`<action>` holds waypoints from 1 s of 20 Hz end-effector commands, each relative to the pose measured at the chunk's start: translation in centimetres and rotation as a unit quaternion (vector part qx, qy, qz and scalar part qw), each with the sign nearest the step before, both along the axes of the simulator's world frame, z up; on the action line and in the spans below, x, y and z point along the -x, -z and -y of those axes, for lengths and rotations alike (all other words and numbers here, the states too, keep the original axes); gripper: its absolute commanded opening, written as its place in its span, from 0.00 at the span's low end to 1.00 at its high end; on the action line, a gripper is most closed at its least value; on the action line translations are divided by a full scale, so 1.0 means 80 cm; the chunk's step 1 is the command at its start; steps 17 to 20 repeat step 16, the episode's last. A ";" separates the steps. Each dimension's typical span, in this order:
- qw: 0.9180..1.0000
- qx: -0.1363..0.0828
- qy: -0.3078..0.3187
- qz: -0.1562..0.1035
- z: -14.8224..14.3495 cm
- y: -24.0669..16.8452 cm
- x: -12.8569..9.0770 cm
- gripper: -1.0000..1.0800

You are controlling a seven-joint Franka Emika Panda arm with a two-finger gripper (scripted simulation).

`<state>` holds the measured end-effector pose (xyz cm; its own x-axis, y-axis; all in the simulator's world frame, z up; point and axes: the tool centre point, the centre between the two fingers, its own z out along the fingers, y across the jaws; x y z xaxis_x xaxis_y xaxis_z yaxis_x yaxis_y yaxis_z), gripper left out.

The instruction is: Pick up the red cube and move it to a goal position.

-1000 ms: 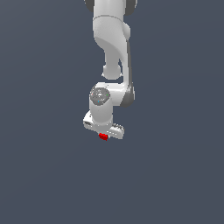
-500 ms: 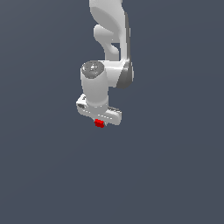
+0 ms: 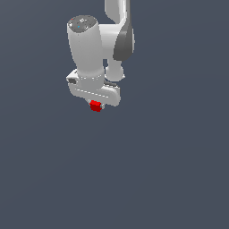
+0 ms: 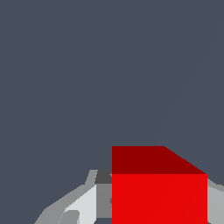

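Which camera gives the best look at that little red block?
The wrist view: the red cube fills much of it, two faces showing, between the gripper fingers. In the exterior view the red cube is a small spot under the white hand.

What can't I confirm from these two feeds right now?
- Goal position: no marker in either view.
- Fingertips on the red cube: exterior view, the hand body covers them; wrist view, the cube and frame edge hide them.
- Cube's underside: cut off, wrist view.
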<state>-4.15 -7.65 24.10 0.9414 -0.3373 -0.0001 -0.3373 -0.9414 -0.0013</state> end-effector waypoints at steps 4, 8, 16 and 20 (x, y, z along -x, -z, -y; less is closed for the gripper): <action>1.000 0.000 0.000 0.000 0.011 -0.058 0.018 0.00; 1.000 0.000 0.000 0.000 0.017 -0.088 0.026 0.00; 1.000 0.001 0.000 0.000 0.021 -0.111 0.031 0.00; 1.000 0.001 0.000 0.000 0.021 -0.111 0.031 0.00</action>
